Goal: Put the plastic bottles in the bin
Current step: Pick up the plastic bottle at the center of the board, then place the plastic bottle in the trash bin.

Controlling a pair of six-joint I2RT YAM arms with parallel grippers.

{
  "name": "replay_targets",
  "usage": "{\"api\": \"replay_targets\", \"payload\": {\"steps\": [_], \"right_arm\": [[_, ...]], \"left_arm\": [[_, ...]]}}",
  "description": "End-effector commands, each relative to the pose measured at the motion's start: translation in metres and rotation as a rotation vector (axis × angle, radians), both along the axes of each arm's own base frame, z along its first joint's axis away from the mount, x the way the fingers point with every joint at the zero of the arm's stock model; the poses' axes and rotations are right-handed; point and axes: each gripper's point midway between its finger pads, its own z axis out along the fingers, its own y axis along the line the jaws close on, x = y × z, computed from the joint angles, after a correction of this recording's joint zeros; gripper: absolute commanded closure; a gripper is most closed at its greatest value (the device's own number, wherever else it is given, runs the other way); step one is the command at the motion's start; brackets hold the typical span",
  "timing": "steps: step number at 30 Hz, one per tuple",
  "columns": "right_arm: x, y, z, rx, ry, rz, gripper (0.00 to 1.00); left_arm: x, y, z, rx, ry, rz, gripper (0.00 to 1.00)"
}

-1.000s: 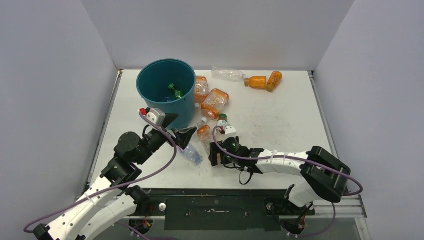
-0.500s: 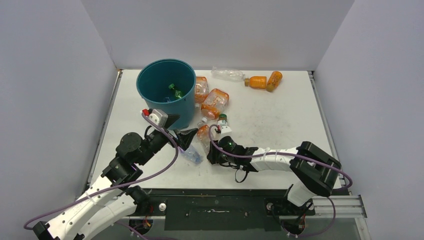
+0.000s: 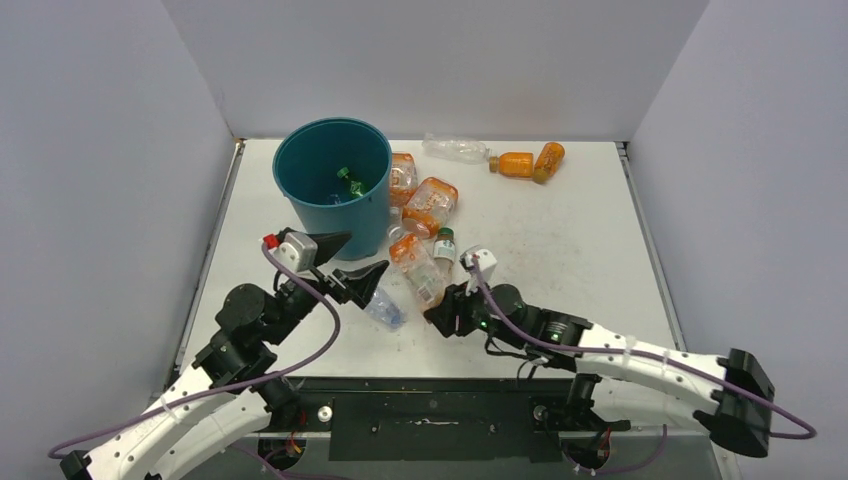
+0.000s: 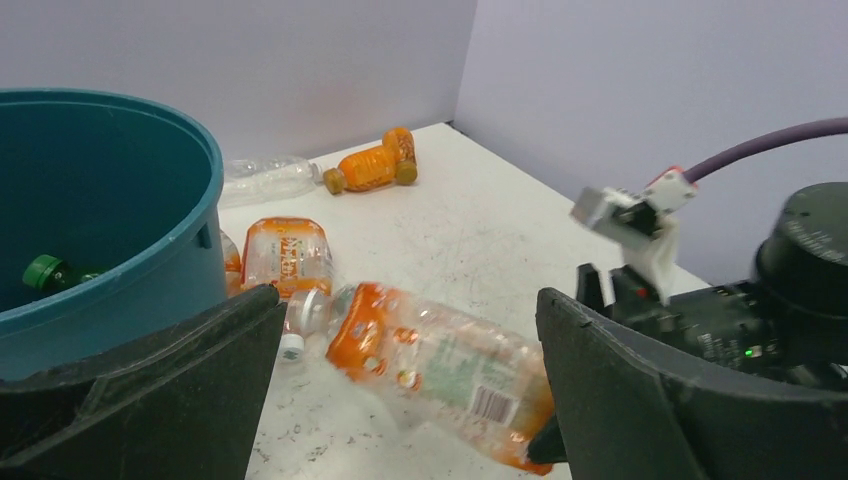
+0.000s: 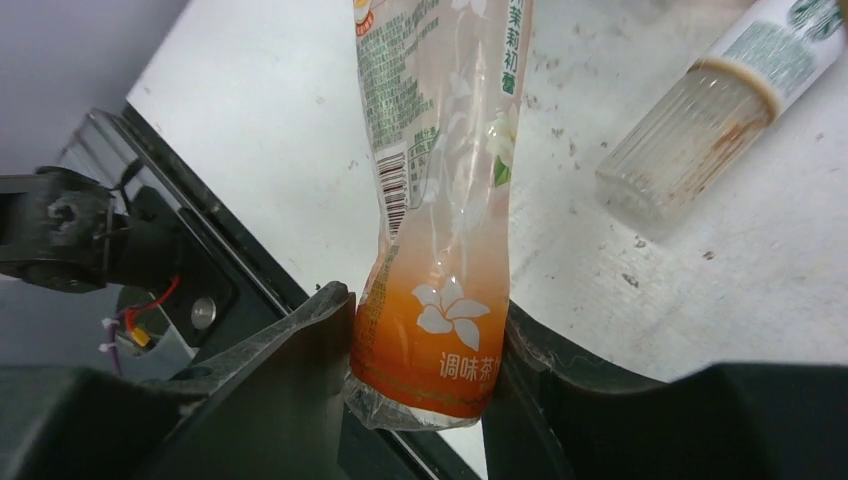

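The white bench (image 3: 560,230) carries everything. The teal bin (image 3: 345,215) stands at its far left, with a green bottle (image 3: 350,182) already lying inside.

The left hand (image 3: 369,250) hovers just beside the bin's near wall, its jaws spread wide and holding nothing. The right hand (image 3: 447,318) is closed on the base of an orange-labelled bottle (image 3: 418,268). The right wrist view shows a jaw pressed against each side of the bottle's crumpled bottom end. That bottle slants away from the hand toward the bin, its neck end close to the bin's foot. From the left wrist view it looks lifted off the bench, though I cannot be sure.

The step in hand appears to be the carry — one bottle gripped, not yet over the bin. The next move calls for bringing it to the open left hand, which takes it over and lets go only once it is over the bin's mouth. The grip is far from the bottle's middle, so it may swing or slip.

Other bottles wait on the bench:
- a blue-tinted bottle (image 3: 385,308) near the left hand
- a clear green-capped bottle (image 3: 443,245) beside the held one
- two squat orange-labelled ones (image 3: 432,205) against the bin
- a clear bottle (image 3: 455,150) and two solid orange bottles (image 3: 515,163) at the far edge

On the held bottle's label (image 5: 440,200) there is a barcode and white flower prints. The characters 调味茶 stand on the orange band; the finer print is too small to read.
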Motion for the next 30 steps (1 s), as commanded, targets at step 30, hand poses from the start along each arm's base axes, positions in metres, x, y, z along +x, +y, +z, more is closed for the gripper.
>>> {"api": "replay_targets", "payload": {"steps": [30], "right_arm": [[-0.055, -0.035, 0.147, 0.712, -0.482, 0.19, 0.95]], "left_arm": [[-0.041, -0.104, 0.062, -0.367, 0.333, -0.594, 0.04]]}}
